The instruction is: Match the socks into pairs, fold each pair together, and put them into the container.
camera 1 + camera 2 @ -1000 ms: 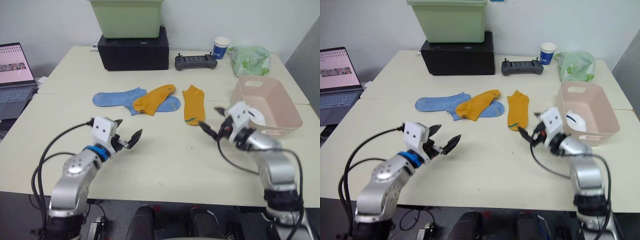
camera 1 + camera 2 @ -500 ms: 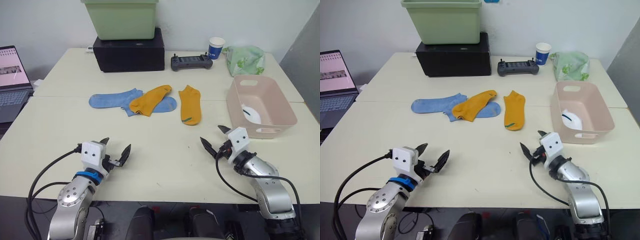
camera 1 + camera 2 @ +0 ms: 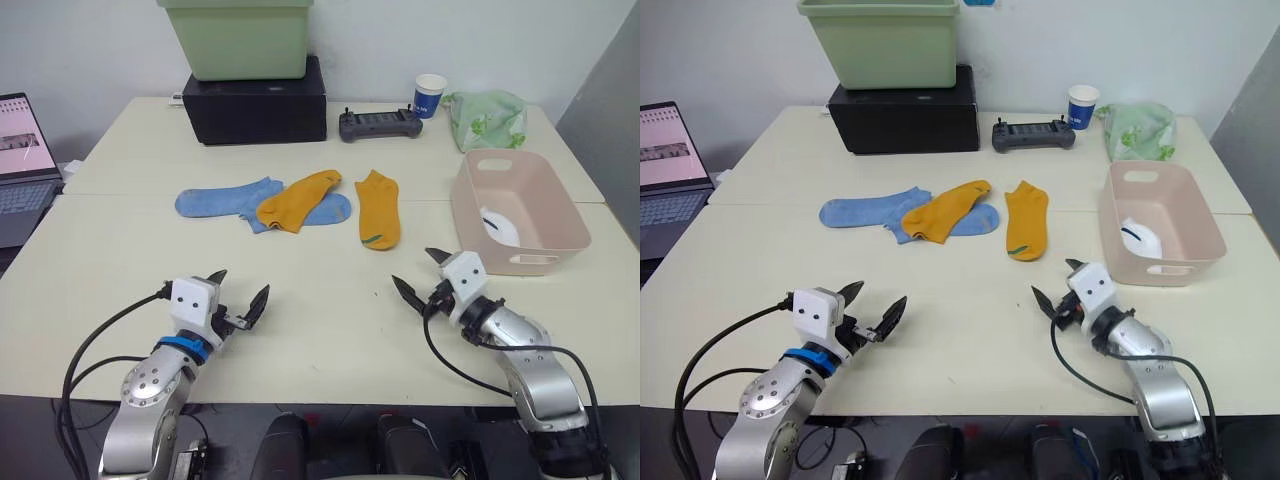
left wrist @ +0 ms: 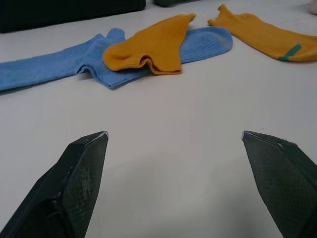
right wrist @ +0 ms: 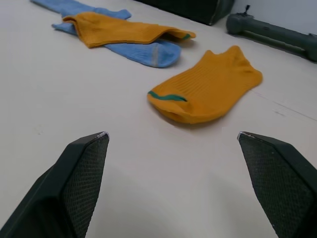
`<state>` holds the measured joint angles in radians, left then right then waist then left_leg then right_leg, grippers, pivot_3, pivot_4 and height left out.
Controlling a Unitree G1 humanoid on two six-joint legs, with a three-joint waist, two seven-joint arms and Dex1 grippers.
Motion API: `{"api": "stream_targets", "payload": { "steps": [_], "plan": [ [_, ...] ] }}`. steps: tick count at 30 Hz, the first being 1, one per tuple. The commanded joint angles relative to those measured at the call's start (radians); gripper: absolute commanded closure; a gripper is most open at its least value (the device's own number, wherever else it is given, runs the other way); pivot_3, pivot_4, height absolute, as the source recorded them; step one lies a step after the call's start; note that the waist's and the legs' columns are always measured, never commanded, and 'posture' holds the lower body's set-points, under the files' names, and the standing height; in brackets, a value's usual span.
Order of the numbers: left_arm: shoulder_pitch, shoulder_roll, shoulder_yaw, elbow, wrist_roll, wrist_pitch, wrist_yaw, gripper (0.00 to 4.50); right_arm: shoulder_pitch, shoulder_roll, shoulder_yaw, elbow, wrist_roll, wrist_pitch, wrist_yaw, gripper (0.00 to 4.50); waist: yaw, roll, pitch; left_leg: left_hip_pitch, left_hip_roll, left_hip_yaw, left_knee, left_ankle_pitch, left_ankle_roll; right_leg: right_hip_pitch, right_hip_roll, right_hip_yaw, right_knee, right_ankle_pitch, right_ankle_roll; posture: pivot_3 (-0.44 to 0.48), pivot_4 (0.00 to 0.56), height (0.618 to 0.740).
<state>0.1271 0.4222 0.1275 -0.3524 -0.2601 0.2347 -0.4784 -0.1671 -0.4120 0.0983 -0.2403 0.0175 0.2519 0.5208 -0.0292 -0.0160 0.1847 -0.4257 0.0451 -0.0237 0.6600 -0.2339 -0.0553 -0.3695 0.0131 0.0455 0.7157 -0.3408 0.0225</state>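
Four socks are left out on the tabletop (image 3: 330, 330) as I see it: two blue and two orange. My right gripper (image 3: 422, 273) is spread wide and empty, low over the middle of the table, and the lone orange sock (image 3: 380, 208) lies just ahead of it, long axis running away from me, green-marked end nearest. My left gripper (image 3: 240, 295) is wide open too, farther off. One white sock (image 3: 500, 226) already sits in the pink tub (image 3: 560, 215). I'd take the right arm for that sock.
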Motion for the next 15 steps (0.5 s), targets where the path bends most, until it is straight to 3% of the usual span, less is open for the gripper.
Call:
{"api": "stream_targets", "payload": {
  "steps": [1, 10, 13, 15],
  "plan": [
    [-0.063, 0.039, -0.034, -0.064, -0.039, 0.026, -0.075, 0.0, -0.099, -0.021, 0.044, 0.098, -0.056, -0.036, 0.017, 0.03, 0.0, 0.0, 0.0, 0.0, 0.0, 0.0, 0.0, 0.0, 0.0, 0.0, 0.0, 0.0, 0.0, 0.0, 0.0, 0.0, 0.15, 0.74],
    [-0.212, 0.074, -0.069, -0.127, -0.128, 0.159, -0.131, 0.0, -0.349, -0.011, 0.128, 0.443, -0.143, -0.149, 0.051, 0.03, -0.001, 0.0, 0.0, 0.0, 0.001, 0.0, 0.0, 0.0, 0.0, 0.0, 0.0, 0.0, 0.0, 0.0, 0.0, 0.0, 0.15, 0.74],
    [-0.22, 0.074, -0.065, -0.147, -0.142, 0.182, -0.129, 0.0, -0.388, -0.008, 0.133, 0.52, -0.147, -0.191, 0.059, 0.61, -0.001, 0.0, 0.0, 0.0, 0.001, 0.0, 0.0, 0.0, 0.0, 0.0, 0.0, 0.0, 0.0, 0.0, 0.0, 0.0, 0.15, 0.74],
    [-0.225, 0.074, -0.062, -0.152, -0.145, 0.189, -0.123, 0.0, -0.405, -0.013, 0.14, 0.556, -0.159, -0.218, 0.069, 1.29, -0.001, 0.0, 0.0, 0.0, 0.001, 0.0, 0.0, 0.0, 0.0, 0.0, 0.0, 0.0, 0.0, 0.0, 0.0, 0.0, 0.15, 0.74]
  ]
}}
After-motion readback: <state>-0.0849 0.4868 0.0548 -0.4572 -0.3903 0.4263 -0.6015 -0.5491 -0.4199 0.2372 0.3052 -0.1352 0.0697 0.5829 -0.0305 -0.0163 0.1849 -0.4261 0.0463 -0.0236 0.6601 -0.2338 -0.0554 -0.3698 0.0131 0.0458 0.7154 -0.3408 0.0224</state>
